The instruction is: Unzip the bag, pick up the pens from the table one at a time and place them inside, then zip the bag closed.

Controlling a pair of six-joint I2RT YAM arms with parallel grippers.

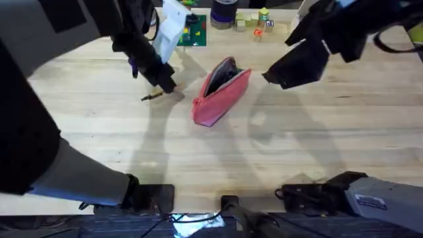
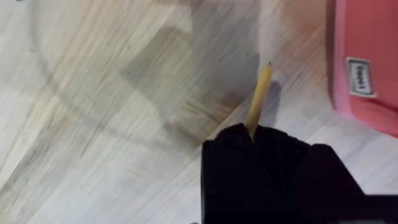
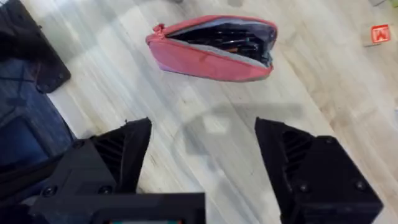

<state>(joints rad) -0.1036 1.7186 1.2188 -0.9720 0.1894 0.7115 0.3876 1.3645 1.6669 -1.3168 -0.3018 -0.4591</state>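
The pink bag (image 1: 220, 94) lies on the table (image 1: 317, 145) at mid-centre, its zip open and the dark lining showing. In the right wrist view the bag (image 3: 205, 59) holds dark slim items inside. Just left of the bag, a tan-yellow pen (image 1: 153, 96) with a dark tip is held low over the wood by my left gripper (image 1: 165, 84). In the left wrist view the pen (image 2: 258, 99) sticks out from my shut left gripper (image 2: 249, 134), and the bag (image 2: 367, 62) is close beside it. My right gripper (image 1: 274, 76) hovers right of the bag, and the right wrist view shows this gripper (image 3: 202, 149) open and empty.
At the table's far edge stand a green board (image 1: 195, 33), a dark round container (image 1: 223, 13) and several small coloured blocks (image 1: 258, 23). A red block (image 3: 380, 34) lies beyond the bag in the right wrist view. Bare planks stretch in front of the bag.
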